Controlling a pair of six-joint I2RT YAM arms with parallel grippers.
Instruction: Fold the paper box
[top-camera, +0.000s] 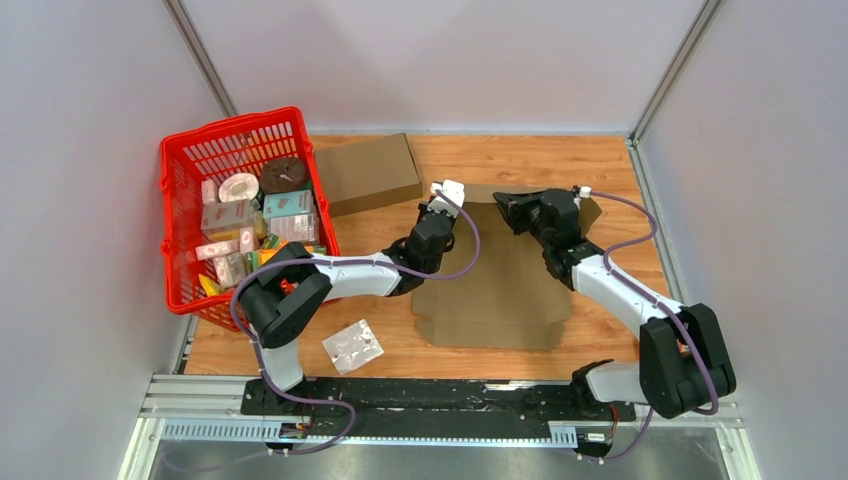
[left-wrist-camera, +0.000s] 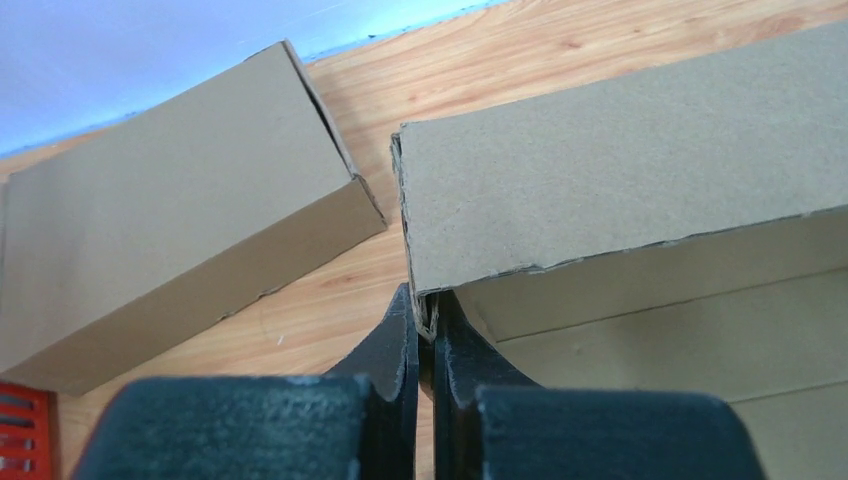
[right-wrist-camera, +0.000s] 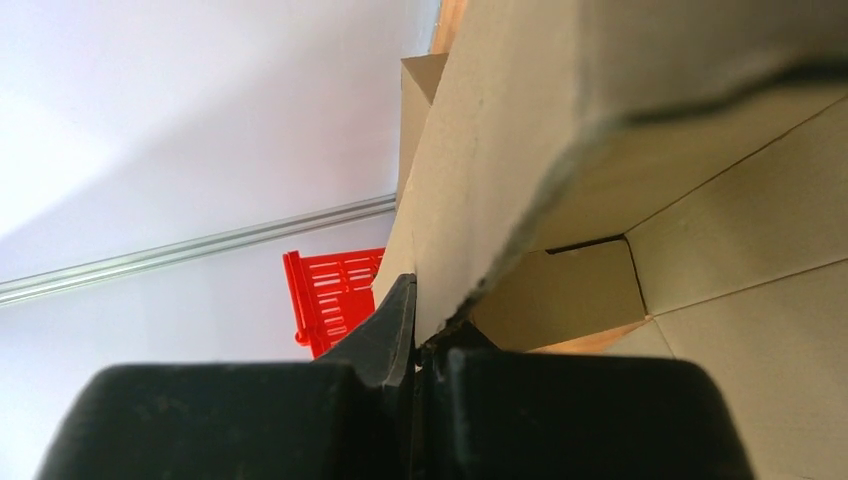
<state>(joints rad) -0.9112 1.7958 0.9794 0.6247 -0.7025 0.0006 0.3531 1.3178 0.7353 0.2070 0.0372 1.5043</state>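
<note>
A flat brown paper box (top-camera: 497, 290) lies unfolded on the wooden table, its far end raised. My left gripper (top-camera: 437, 213) is shut on the far-left corner of the box's raised flap (left-wrist-camera: 620, 170); its fingers (left-wrist-camera: 400, 340) pinch the cardboard edge. My right gripper (top-camera: 520, 210) is shut on the far-right part of the same raised flap (right-wrist-camera: 500, 150), with the box's inner panels (right-wrist-camera: 740, 290) showing beyond it.
A finished folded brown box (top-camera: 366, 172) lies at the far left, also in the left wrist view (left-wrist-camera: 170, 240). A red basket (top-camera: 245, 215) full of small packages stands at the left. A clear plastic packet (top-camera: 352, 346) lies near the front. Grey walls enclose the table.
</note>
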